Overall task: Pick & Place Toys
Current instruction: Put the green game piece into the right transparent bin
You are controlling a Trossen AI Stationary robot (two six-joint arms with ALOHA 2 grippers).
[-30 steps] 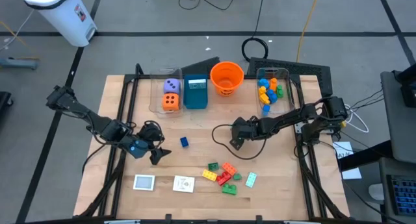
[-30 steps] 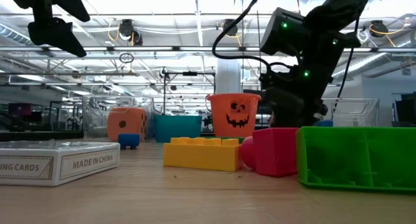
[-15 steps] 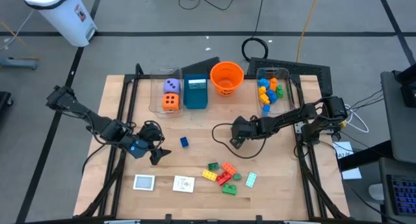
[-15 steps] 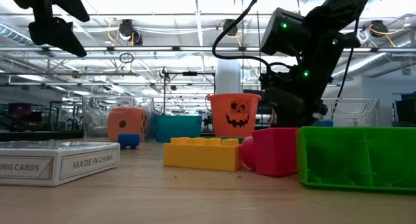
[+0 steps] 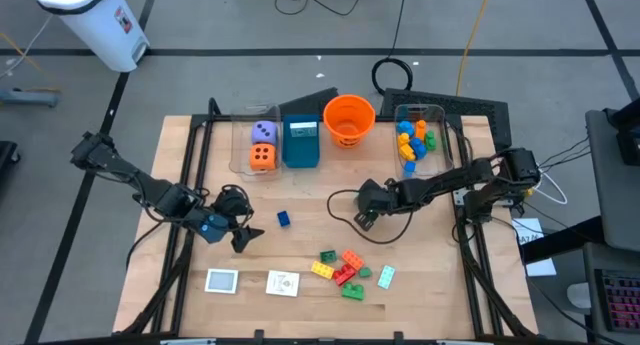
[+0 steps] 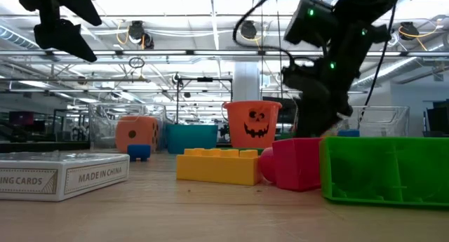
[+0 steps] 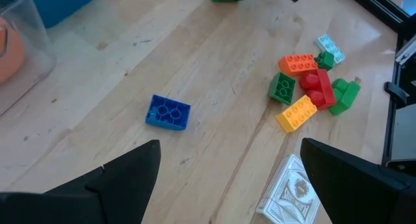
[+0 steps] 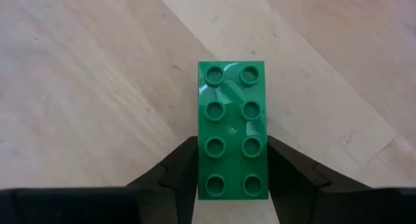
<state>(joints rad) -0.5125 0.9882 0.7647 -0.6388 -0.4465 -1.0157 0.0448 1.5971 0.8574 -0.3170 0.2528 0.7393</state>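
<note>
- Since a second ago the right tool (image 5: 362, 222) has lifted a little in the low view, its fingers now clamped on a green brick (image 8: 231, 130).
- That brick is glossy plastic, a long rectangle with eight round studs in two rows; the right wrist view shows it, above pale grained wood of the desk (image 5: 430, 285).
- Left tool (image 5: 240, 239) hovers at about eight o'clock on the desk, fingers spread wide, holding nothing.
- Left wrist view shows a blue brick (image 7: 168, 112) lying alone, and a heap of bricks (image 7: 310, 93) beside a patterned card (image 7: 294, 191).
- High view shows clear bins and the orange bucket (image 5: 348, 119) at twelve o'clock.
</note>
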